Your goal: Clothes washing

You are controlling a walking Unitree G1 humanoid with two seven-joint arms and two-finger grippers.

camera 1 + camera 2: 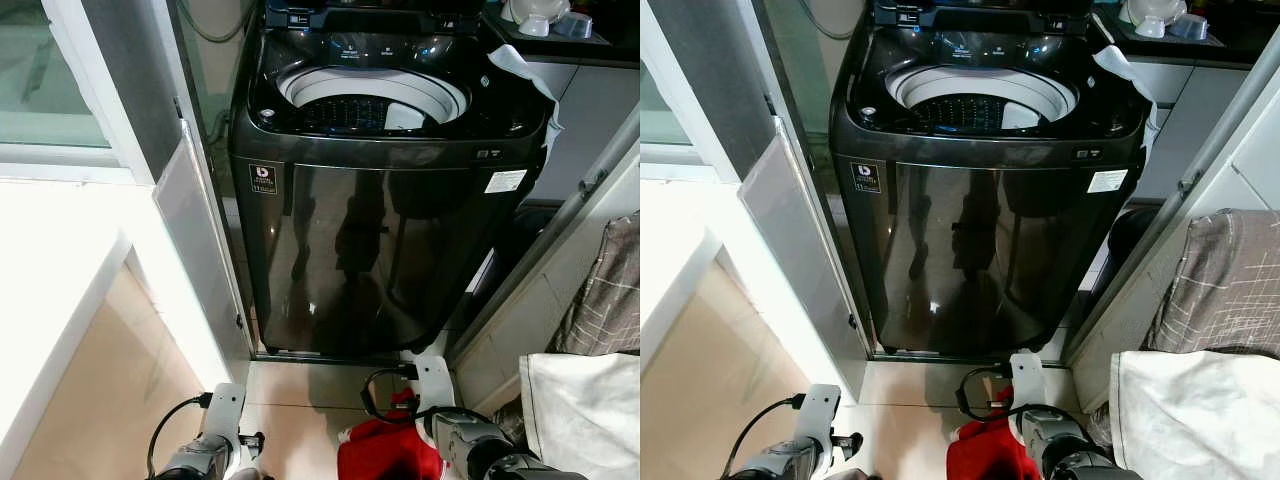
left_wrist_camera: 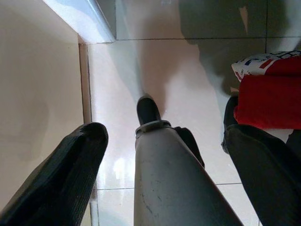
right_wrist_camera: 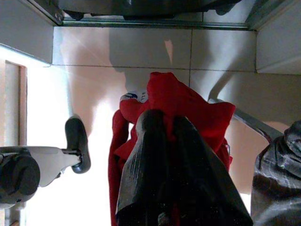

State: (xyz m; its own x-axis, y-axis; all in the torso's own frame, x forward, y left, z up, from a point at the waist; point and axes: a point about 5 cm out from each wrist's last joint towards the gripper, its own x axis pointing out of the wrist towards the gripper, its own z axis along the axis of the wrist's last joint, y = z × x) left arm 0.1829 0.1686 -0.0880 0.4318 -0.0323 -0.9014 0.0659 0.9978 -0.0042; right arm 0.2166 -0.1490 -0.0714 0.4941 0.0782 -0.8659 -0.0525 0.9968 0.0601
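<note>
The right gripper (image 3: 162,127) has its fingers clamped on a red garment (image 3: 197,113), low in front of the washing machine (image 1: 390,230). The left gripper (image 2: 155,141) hangs open. Lift high enough to clear the machine's rim, then release over the drum (image 1: 372,100).

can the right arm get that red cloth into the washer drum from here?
Probably yes. The right tool is shut on the red cloth, low near the floor; the washer stands straight ahead, drum uncovered. It needs a high lift over the rim.
</note>
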